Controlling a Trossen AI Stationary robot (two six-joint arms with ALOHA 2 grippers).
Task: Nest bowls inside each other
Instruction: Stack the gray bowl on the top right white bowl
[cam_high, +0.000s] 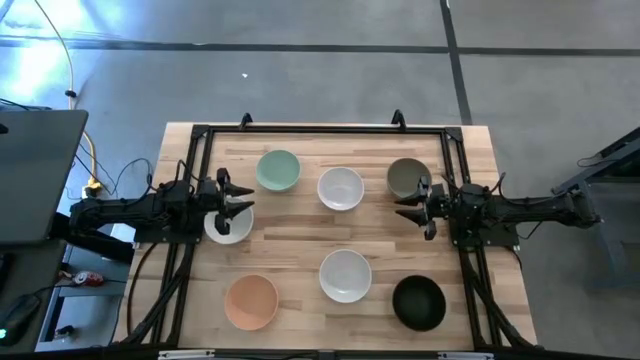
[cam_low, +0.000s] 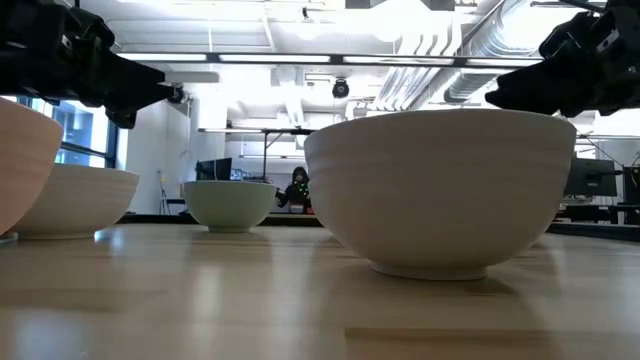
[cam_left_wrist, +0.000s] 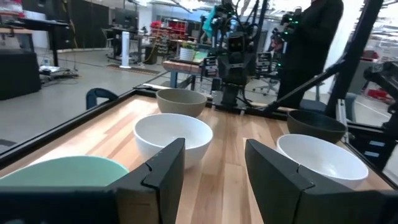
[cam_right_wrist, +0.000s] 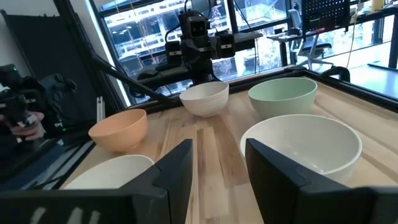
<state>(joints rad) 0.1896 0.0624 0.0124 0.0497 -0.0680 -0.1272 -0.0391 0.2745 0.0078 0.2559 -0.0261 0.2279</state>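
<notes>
On the pale wood table (cam_high: 300, 240), seven separate bowls (cam_high: 340, 188).

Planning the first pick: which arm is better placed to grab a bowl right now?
It looks close, with a slight edge to the left. Its open tool hangs right over a white bowl, overlapping its rim. The right tool, also open, sits beside the olive-grey bowl, nearly as ready.
</notes>
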